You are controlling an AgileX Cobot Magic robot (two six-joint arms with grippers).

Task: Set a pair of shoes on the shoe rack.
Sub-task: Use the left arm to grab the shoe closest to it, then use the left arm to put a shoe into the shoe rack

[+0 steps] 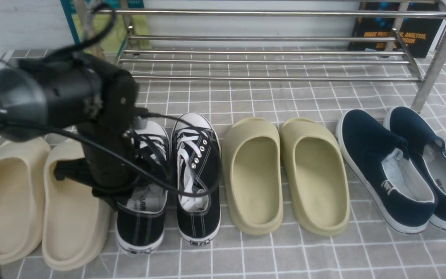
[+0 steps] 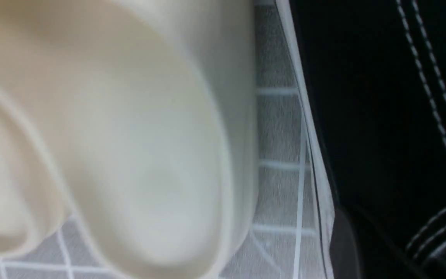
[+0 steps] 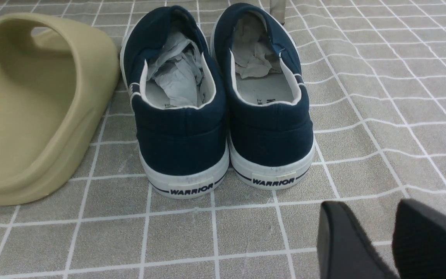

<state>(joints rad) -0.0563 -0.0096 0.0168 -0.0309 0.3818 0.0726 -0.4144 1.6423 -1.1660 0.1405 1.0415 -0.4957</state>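
Two black canvas sneakers stand side by side on the tiled mat, toes toward the shoe rack [image 1: 269, 62] at the back. The right sneaker [image 1: 196, 174] is in full view. My left arm partly covers the left sneaker [image 1: 141, 221], and my left gripper [image 1: 124, 193] reaches down at its opening. In the left wrist view one dark finger [image 2: 345, 248] lies outside the sneaker's black canvas wall [image 2: 381, 116] and the other shows inside, so the gripper is shut on that wall. In the right wrist view my right gripper [image 3: 366, 211] stands open over bare mat, holding nothing.
Cream slides [image 1: 72, 217] lie left of the sneakers, one close against the held shoe [image 2: 110, 135]. Olive slides [image 1: 254, 174] and navy slip-ons [image 1: 385, 170] lie to the right. The rack's upright leg [image 1: 436, 62] stands behind the slip-ons [image 3: 180, 135].
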